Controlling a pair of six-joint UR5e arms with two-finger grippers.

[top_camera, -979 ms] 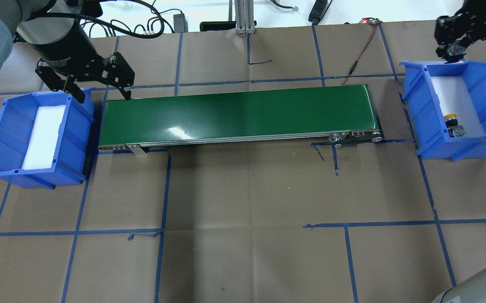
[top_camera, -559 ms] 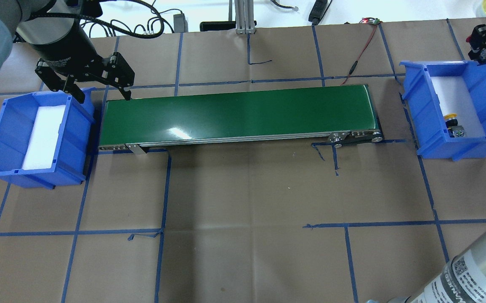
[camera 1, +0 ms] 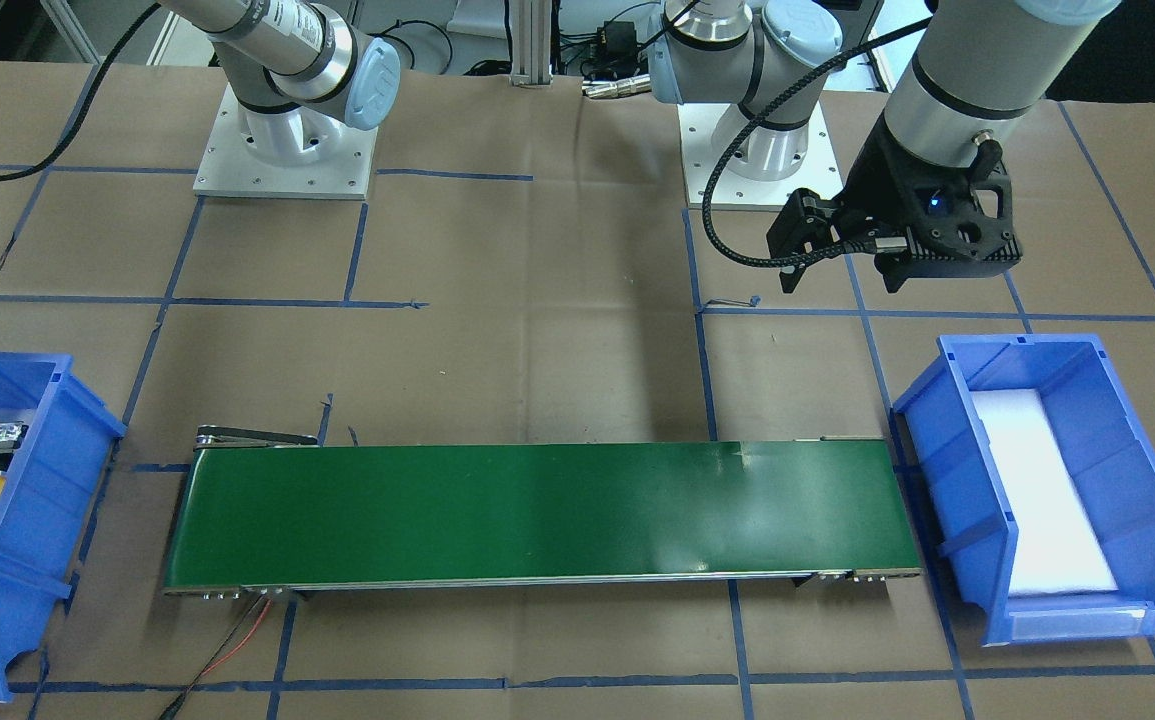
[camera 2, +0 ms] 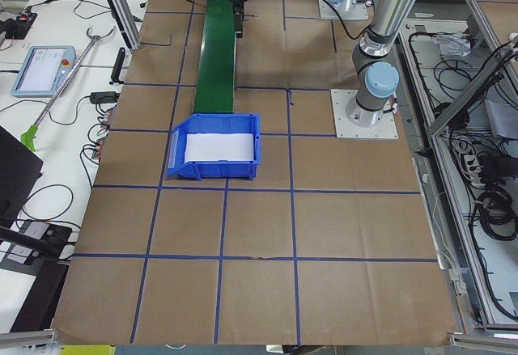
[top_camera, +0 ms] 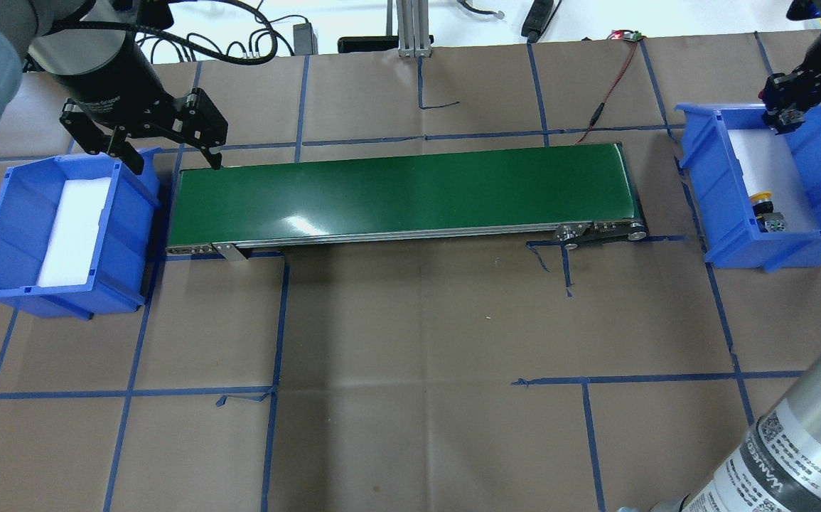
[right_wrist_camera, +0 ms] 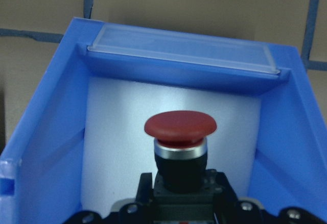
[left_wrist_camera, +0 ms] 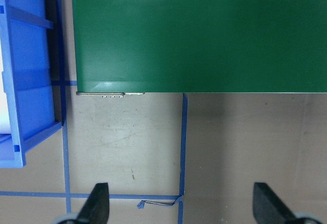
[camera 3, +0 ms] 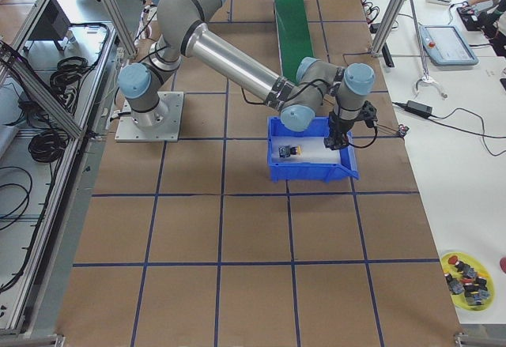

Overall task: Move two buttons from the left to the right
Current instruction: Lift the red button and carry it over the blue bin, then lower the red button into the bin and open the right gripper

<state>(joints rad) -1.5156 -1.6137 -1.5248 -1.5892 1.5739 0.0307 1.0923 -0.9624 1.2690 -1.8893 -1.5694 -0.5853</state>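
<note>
One red button [right_wrist_camera: 180, 132] is gripped in the right pincer [top_camera: 782, 119] over the blue bin [top_camera: 712, 192] at the overhead view's right; the yellow button [top_camera: 761, 197] is laid inside it. At upper left, the left pincer [top_camera: 174, 163] is spread wide above a foam-lined bin [top_camera: 129, 227] and the green belt [top_camera: 403, 192].

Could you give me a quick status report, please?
Left hand open, by conveyor's left end. Right hand shut on red button, above right bin. Yellow button already in that bin, at the other end.

Bright, even light from above; white glare streaks the green belt [top_camera: 403, 192]; the right wrist view seems slightly soft.
</note>
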